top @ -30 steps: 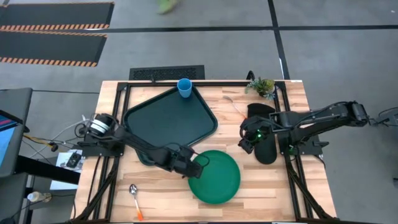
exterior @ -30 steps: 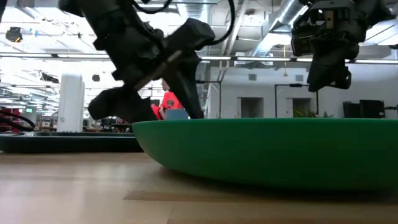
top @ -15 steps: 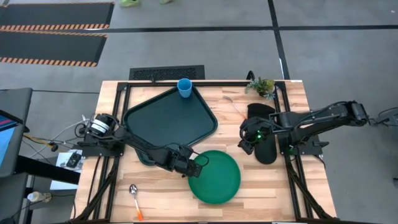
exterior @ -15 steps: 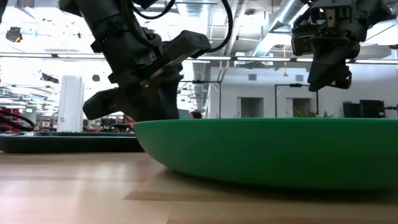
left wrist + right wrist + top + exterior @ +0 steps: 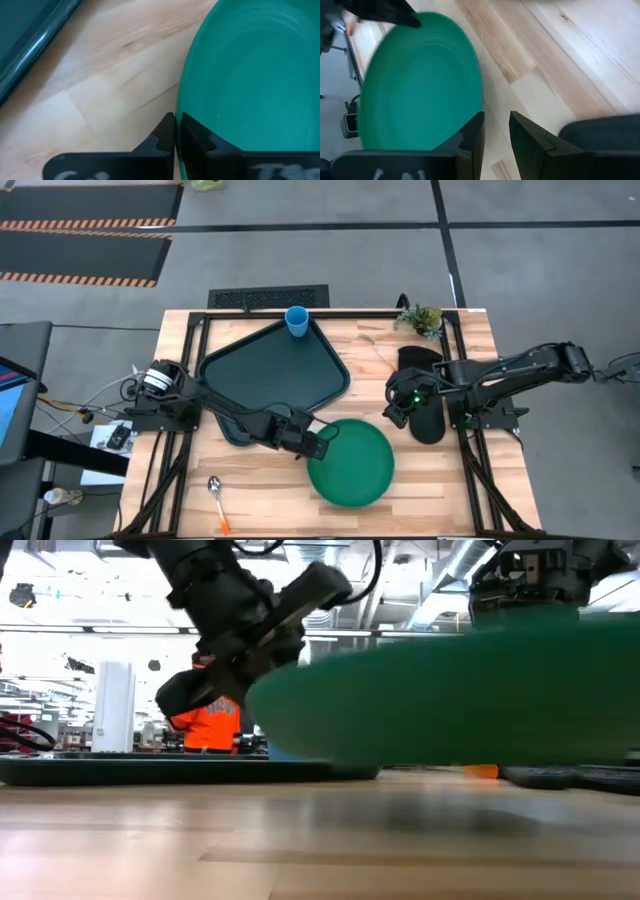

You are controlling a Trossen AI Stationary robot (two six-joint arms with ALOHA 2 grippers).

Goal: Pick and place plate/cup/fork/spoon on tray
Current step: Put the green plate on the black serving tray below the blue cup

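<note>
The green plate [image 5: 352,463] hangs above the wooden table's near middle, with my left gripper [image 5: 321,442] shut on its rim. The dark tray [image 5: 262,372] lies to the far left of it, and the light-blue cup [image 5: 296,320] stands upright in the tray's far corner. The spoon [image 5: 215,489] lies flat near the table's front left. The fork [image 5: 377,350] lies flat by the far edge. My right gripper [image 5: 399,407] hovers open beside the black mitt, with nothing between its fingers [image 5: 476,134]. My left gripper pinches the plate's rim [image 5: 179,118] on the side facing the tray, one finger over the plate's inner face and one outside it. The fingers come slanting down from the table's left. In the low view the plate [image 5: 450,690] hangs clear of the table, roughly level.
A black oven mitt [image 5: 426,398] lies right of the plate, under my right arm. A small potted plant [image 5: 420,318] stands at the far right corner. Bare wood shows between the tray and the plate and along the near edge. A person in orange stands in the room behind the table.
My left gripper has shut on the plate's rim and risen a little. The plate, which rested on the table, is now lifted clear of it and has shifted slightly toward the right edge.
</note>
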